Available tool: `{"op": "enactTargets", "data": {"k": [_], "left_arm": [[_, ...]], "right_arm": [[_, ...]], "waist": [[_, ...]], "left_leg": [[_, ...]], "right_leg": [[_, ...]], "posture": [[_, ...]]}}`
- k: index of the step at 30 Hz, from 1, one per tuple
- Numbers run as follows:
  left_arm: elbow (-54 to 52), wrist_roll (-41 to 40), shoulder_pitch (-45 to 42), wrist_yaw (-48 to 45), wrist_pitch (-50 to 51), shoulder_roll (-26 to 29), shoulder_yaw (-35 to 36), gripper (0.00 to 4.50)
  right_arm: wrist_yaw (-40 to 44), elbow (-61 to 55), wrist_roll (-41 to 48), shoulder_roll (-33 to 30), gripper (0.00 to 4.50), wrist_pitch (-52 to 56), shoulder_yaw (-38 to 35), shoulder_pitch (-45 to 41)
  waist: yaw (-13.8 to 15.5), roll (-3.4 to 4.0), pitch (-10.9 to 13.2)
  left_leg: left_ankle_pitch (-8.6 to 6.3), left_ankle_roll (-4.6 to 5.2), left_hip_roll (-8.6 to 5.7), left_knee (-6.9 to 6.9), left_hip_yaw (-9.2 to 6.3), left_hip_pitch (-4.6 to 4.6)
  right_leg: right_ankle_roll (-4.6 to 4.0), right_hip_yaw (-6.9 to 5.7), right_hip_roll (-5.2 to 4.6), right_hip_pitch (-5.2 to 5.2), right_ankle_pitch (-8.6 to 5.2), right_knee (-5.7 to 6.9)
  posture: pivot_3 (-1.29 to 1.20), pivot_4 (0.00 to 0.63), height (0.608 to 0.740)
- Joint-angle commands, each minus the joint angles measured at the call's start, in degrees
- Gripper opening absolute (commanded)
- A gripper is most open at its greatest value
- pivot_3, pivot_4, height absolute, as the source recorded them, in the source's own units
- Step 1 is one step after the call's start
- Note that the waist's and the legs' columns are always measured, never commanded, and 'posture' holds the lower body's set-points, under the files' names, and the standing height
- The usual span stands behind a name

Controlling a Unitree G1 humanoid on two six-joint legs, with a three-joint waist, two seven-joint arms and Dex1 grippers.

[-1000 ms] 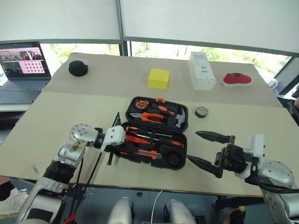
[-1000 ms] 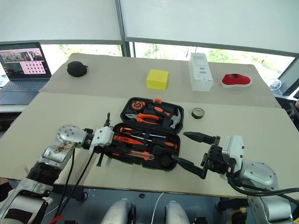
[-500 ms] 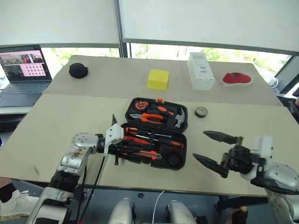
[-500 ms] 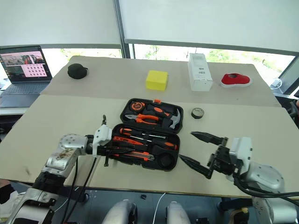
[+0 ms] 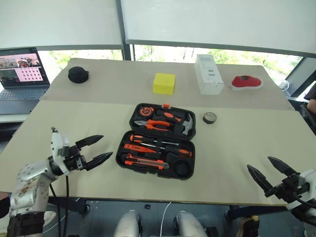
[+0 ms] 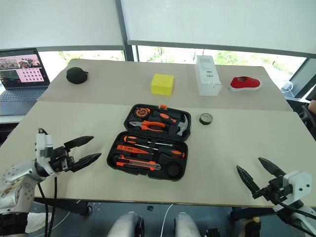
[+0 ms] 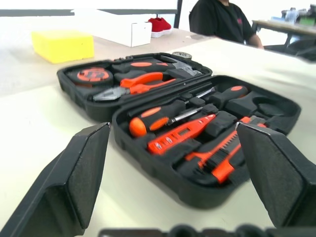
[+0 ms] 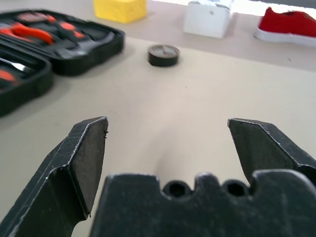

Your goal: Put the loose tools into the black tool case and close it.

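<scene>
Two beige tables (image 5: 237,143) butted together, seam running across just behind the case; windows with white blinds (image 5: 212,22) along the far wall, green outside; a second table and a seated person in black (image 7: 222,19) in the left wrist view.

One case (image 5: 158,143), open flat, mid near table, both halves up. Far half: one pliers (image 5: 155,124), one hammer (image 5: 186,124), one round orange-and-black item I can't identify. Near half: two screwdrivers (image 5: 158,143) with black-and-orange handles, one orange tester (image 7: 180,134), one knife (image 5: 143,162), each seated in its recess; a round recess at the near right corner, contents unclear.

One tape roll (image 5: 210,117) loose on the table, just right of the case's far half, not touching.

Far table: one black pouch (image 5: 78,74) at left, one yellow block (image 5: 164,83), one white box (image 5: 207,74), one red shoe (image 5: 246,82). One laptop (image 5: 22,74) on a separate desk, far left, screen on.

Left gripper (image 5: 96,149): fingers spread wide, holding nothing, left of the case, pointing at it, clear gap. Right gripper (image 5: 271,172): fingers spread wide, holding nothing, at the near right table edge, well apart from case and tape.
</scene>
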Motion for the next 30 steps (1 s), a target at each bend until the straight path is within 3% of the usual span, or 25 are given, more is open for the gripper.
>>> {"op": "enactTargets", "data": {"k": [1, 4, 7, 9, 13, 17, 23, 28, 30], "left_arm": [[-5.0, -4.5, -3.6, 0.4, 6.0, 1.8, -0.9, 4.4], [-5.7, -5.1, -6.5, 0.6, 8.8, 2.6, -2.4, 4.4], [-6.0, -4.2, -9.2, 0.5, 9.4, 3.1, -4.2, 4.4], [-5.8, -3.7, -11.7, 1.3, 9.3, 2.2, -5.5, 4.4], [-5.9, -2.5, -14.3, 2.0, 8.9, 0.4, -8.7, 4.4], [-4.9, -0.5, -15.7, 2.0, 7.4, -0.9, -11.0, 4.4], [-5.8, 0.5, -14.4, 2.3, 6.5, -1.1, -11.5, 4.4], [-6.7, -0.1, -12.1, 2.4, 6.2, -0.5, -9.5, 4.4], [-6.8, -0.4, -11.8, 1.9, 6.3, -0.2, -9.4, 4.5]], "right_arm": [[2.6, -3.3, -0.6, -8.8, 4.5, 3.9, 2.9, -8.4], [3.5, -0.4, 0.0, -15.9, 4.5, 12.5, 7.5, -18.9], [-0.7, 5.8, -5.5, -22.7, 4.5, 28.3, 16.3, -33.1], [3.5, 13.7, -12.4, -24.3, 4.5, 30.0, 26.5, -45.8], [10.9, 31.4, -23.0, -20.9, 4.5, 27.0, 40.6, -65.0], [12.8, 53.9, -31.7, -13.7, 4.5, 14.5, 47.8, -79.1], [18.8, 73.4, -39.0, -7.5, 4.5, 11.3, 52.7, -89.3], [14.4, 80.3, -41.8, -3.8, 4.5, 10.9, 51.6, -92.6], [13.8, 81.5, -41.7, -2.9, 3.99, 10.3, 50.4, -92.9]], "waist": [[-0.1, 0.07, 0.1], [-0.5, 0.08, 0.1], [-0.6, 0.04, 0.1], [-0.4, 0.01, 0.1], [-0.4, 0.01, 0.1], [-0.4, 0.01, 0.2], [0.0, 0.03, 0.2], [-0.4, 0.05, 0.2], [-0.5, 0.05, 0.2]], "left_leg": [[0.0, 0.0, -0.01, 0.02, 0.02, 0.02], [0.03, 0.05, -0.07, 0.03, 0.09, 0.08], [0.03, 0.05, -0.03, -0.03, 0.09, 0.08], [0.03, 0.05, -0.07, -0.16, 0.11, -0.05], [0.04, 0.06, -0.1, -0.21, 0.31, -0.51], [0.03, 0.06, -0.13, -0.28, 0.41, -0.74], [0.06, 0.01, -0.16, -0.26, 0.45, -1.54], [0.06, 0.01, -0.15, -0.26, 0.49, -1.53], [0.06, 0.0, -0.15, -0.26, 0.49, -1.48]], "right_leg": [[0.0, 0.05, -0.01, 0.02, 0.01, 0.0], [0.05, 0.1, 0.09, 0.02, 0.07, 0.01], [-0.01, 0.11, 0.18, -0.02, 0.08, 0.02], [-0.04, 0.1, 0.19, -0.21, 0.07, 0.01], [-0.06, 0.12, 0.22, -0.7, 0.09, 0.02], [-0.05, 0.08, 0.19, -0.91, 0.1, -0.05], [-0.01, 0.04, 0.09, -1.75, 0.12, 0.09], [-0.01, 0.03, 0.06, -1.75, 0.13, 0.09], [-0.02, 0.03, 0.07, -1.75, 0.13, 0.15]], "posture": [[0.0, 0.15, 0.74], [0.0, 0.15, 0.74], [0.0, 0.15, 0.74], [0.0, 0.15, 0.74], [0.0, 0.15, 0.74], [0.0, 0.15, 0.74], [0.0, 0.15, 0.74], [0.0, 0.15, 0.74], [0.0, 0.15, 0.74]]}}
